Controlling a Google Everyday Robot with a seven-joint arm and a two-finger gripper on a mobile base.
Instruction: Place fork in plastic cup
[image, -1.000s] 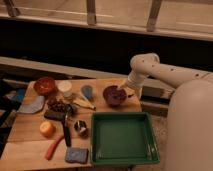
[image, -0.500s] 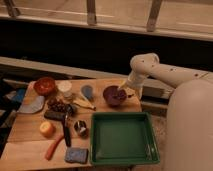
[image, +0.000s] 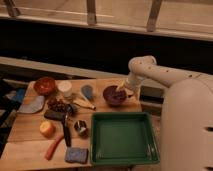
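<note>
The plastic cup (image: 88, 92) is a small blue-grey rounded cup near the middle of the wooden table (image: 30, 135), left of the dark purple bowl (image: 113, 97). My gripper (image: 121, 89) hangs from the white arm (image: 150, 71) over the right rim of the purple bowl, about a bowl's width right of the cup. I cannot make out the fork: no thin dark utensil shows clearly, and anything at the gripper is hidden against the bowl.
A green tray (image: 145, 150) fills the front right. On the left are a red bowl (image: 45, 85), white cup (image: 64, 88), bananas, thick black-handled tool (image: 66, 131), metal can (image: 81, 127), orange fruit (image: 47, 129), carrot (image: 54, 146) and blue sponge (image: 76, 155).
</note>
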